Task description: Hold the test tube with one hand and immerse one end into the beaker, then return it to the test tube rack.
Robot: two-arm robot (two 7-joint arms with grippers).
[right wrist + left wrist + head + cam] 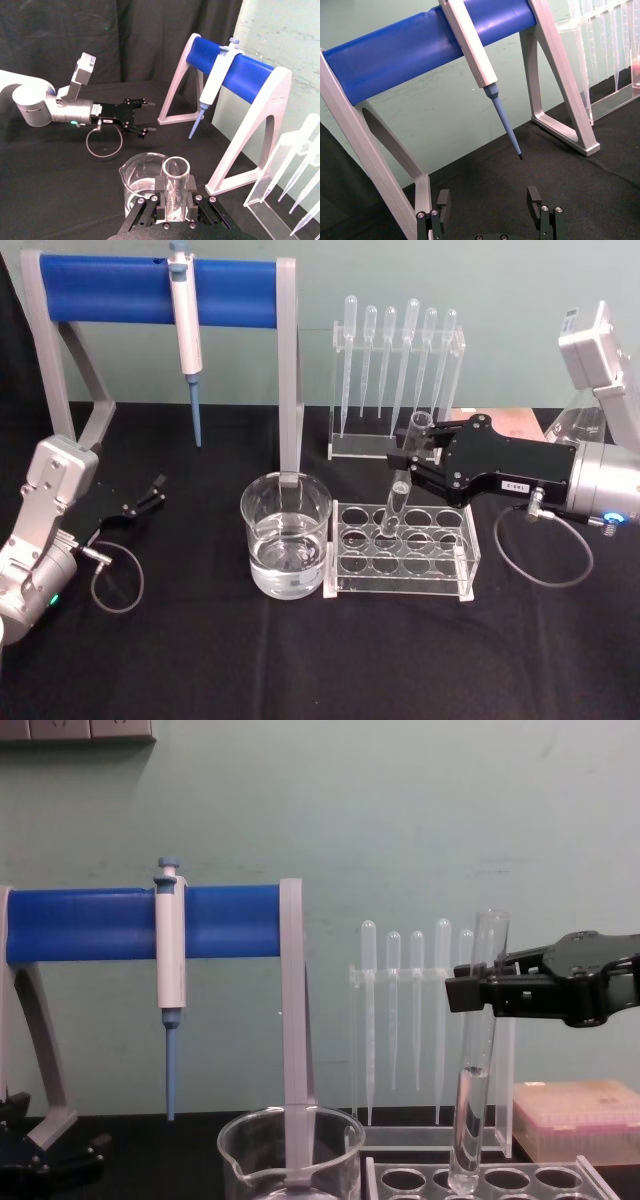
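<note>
Right gripper (413, 462) is clamped on the upright test tube (405, 490), its base at the rack (405, 545) beside the beaker (286, 535); return step appears under way, next calling for release; left gripper (152, 494) idles apart, far side of beaker.

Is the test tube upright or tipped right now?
Nearly upright: the right gripper holds the test tube near-vertical, rounded end low over the rack.

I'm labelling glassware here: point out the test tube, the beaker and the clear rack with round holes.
test tube (400, 502): head view, lower glass wall.
beaker (286, 502): head view, far rim.
clear rack (470, 565): head view, right end wall.
</note>
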